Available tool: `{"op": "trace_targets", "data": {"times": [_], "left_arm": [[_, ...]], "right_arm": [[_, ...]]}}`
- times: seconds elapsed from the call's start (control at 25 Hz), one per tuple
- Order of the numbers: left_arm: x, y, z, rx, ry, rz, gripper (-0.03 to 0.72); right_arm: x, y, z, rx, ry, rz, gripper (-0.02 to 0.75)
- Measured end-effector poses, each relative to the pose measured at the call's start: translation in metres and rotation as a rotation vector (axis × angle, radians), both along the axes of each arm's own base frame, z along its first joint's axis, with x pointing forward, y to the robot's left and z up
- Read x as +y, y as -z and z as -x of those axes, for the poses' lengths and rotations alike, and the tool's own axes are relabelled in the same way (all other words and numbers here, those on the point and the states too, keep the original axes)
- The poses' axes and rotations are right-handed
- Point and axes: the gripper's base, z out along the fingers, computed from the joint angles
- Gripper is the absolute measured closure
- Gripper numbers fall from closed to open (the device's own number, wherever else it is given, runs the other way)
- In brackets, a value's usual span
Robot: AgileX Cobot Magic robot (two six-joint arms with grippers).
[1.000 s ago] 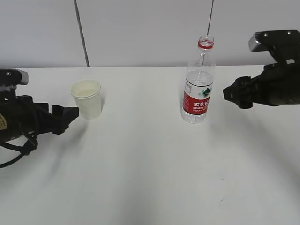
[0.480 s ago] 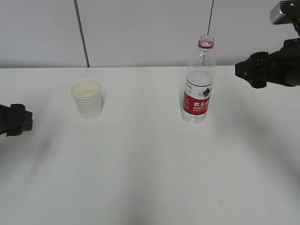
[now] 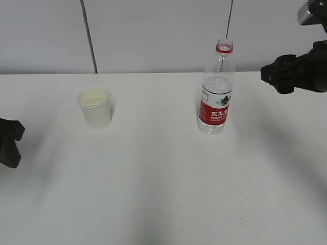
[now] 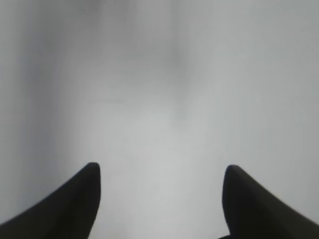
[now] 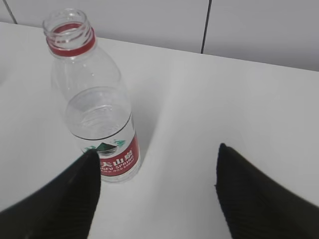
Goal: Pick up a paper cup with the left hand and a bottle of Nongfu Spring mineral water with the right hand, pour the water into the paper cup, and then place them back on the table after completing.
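A: What has changed over the last second?

B: Both arms have drawn back. The left claw [image 3: 9, 143], which a second ago reached close to the paper cup [image 3: 94, 107], now shows only as a dark shape at the left edge of the exterior view. The right claw [image 3: 278, 77], earlier level with the bottle's label, has lifted and retreated toward the upper right corner.

A: What does that mean for the task?

B: The cup and the bottle [image 3: 216, 92] both stand upright on the worktop [image 3: 163, 184], untouched by either arm. The bottle has no cap, its water sits at about the shoulder, and the cup's inside looks pale and glossy, perhaps already filled. Judged from this, pouring and setting down appear complete and the arms are clearing away.

A: How do the claws stand?

B: Both are spread wide and hold nothing. The left wrist view shows two dark fingers [image 4: 75, 204] well apart over bare white surface; the right wrist view shows its fingers [image 5: 65, 199] equally parted.

A: Where do the things lie relative to each claw?

B: The cup is well apart from the left claw, up and to its right. The bottle [image 5: 97, 109] lies ahead of the right claw, near its left finger but not between the two.
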Motion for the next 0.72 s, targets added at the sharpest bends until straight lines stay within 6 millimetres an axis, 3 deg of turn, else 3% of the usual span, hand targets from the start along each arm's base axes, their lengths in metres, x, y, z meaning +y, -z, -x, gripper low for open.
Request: {"op": "trace_targets", "data": {"times": [0.4, 0.72], "left_arm": [[0.004, -0.022, 0.026, 0.131, 0.055, -0.030, 0.238], [0.014, -0.032, 0.087, 0.070, 0.061, -0.037, 0.319]], "right_arm": [[0.000, 0.000, 0.000, 0.001, 0.000, -0.004, 0.203], [0.000, 0.000, 0.000, 0.001, 0.000, -0.004, 0.203]]}}
